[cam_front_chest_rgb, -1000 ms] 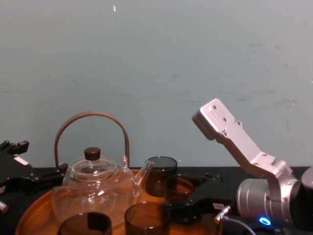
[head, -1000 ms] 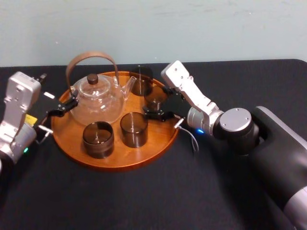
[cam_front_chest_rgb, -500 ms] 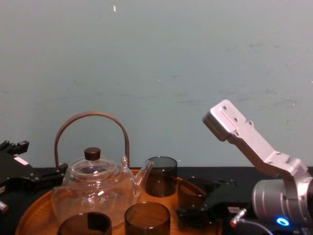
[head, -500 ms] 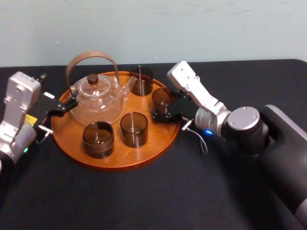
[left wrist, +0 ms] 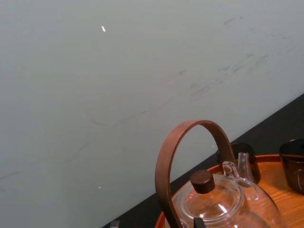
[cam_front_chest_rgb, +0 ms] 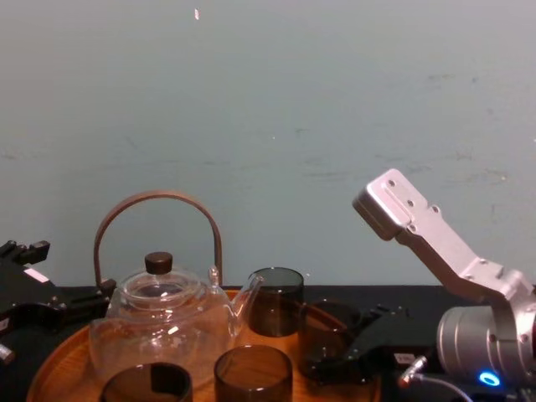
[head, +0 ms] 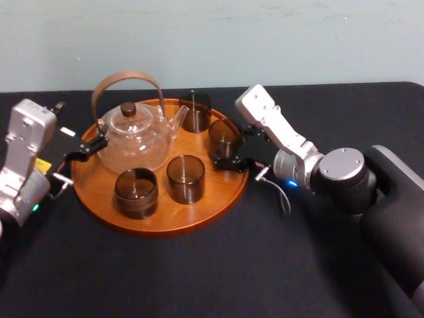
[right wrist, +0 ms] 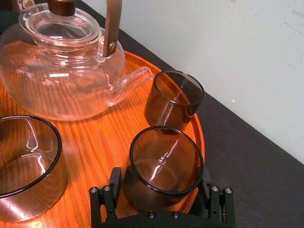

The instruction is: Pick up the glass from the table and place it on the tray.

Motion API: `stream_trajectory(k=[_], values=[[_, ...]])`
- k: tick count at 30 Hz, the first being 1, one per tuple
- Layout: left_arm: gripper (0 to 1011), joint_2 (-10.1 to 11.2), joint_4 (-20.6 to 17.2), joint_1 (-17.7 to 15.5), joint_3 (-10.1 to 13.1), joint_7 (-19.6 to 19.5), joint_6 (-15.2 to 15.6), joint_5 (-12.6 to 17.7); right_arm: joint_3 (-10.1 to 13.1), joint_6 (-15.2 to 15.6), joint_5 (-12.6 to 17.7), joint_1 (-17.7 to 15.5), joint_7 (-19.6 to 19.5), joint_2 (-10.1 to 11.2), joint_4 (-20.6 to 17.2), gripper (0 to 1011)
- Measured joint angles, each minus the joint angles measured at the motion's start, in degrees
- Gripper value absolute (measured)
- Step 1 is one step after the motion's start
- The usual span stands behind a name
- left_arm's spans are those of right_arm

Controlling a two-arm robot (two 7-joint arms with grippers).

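The small smoky-brown round drinking glass (head: pixel 224 138) stands upright and empty on the large round orange-brown wooden tray (head: pixel 165 228), just inside its low raised rim on the side nearest my right arm. Its mouth faces up and its base rests flat on the wood. My right gripper (head: pixel 230 147) reaches in around it, its fingers parted to either side. In my right wrist view, the glass (right wrist: pixel 166 161) is clear enough for the tray's grain to show through. The tray lies flat on the matte black tabletop (head: pixel 199 278), which spreads well beyond it to the front and sides.
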Motion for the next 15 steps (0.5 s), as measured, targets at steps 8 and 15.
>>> stream_trajectory(k=[8,15], values=[[1009,0.0,0.0,0.0,0.0,0.0,0.0,0.0,-0.21,-0.02,-0.01,0.1,-0.06,-0.03,-0.48,1002],[1010,0.0,0.0,0.0,0.0,0.0,0.0,0.0,-0.1,0.41,0.04,-0.76,-0.07,0.62,-1.87,1002]])
